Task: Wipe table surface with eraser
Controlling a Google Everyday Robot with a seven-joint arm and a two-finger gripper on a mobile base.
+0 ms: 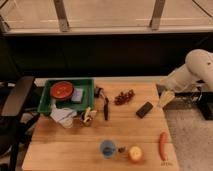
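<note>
One white robot arm (200, 67) leans in over the far right corner of the table surface (75, 135). Its gripper (166, 99) is well above the wood, fingers spread and nothing between them. The eraser (144, 109), a flat black block, lies on the boards just beside the gripper, toward picture-left and slightly nearer the camera, apart from the fingers. Farther left of the gripper sit a cluster of dark red fruit (124, 97) and a black-handled tool (105, 107), then a green tray (46, 98) holding a red bowl (62, 90) and a grey-blue sponge (77, 94). A white cloth (62, 116) lies at the tray's near edge. Well in front of the gripper, along the near edge, are a blue cup (107, 148), an apple (135, 153) and a long red item (162, 143).
</note>
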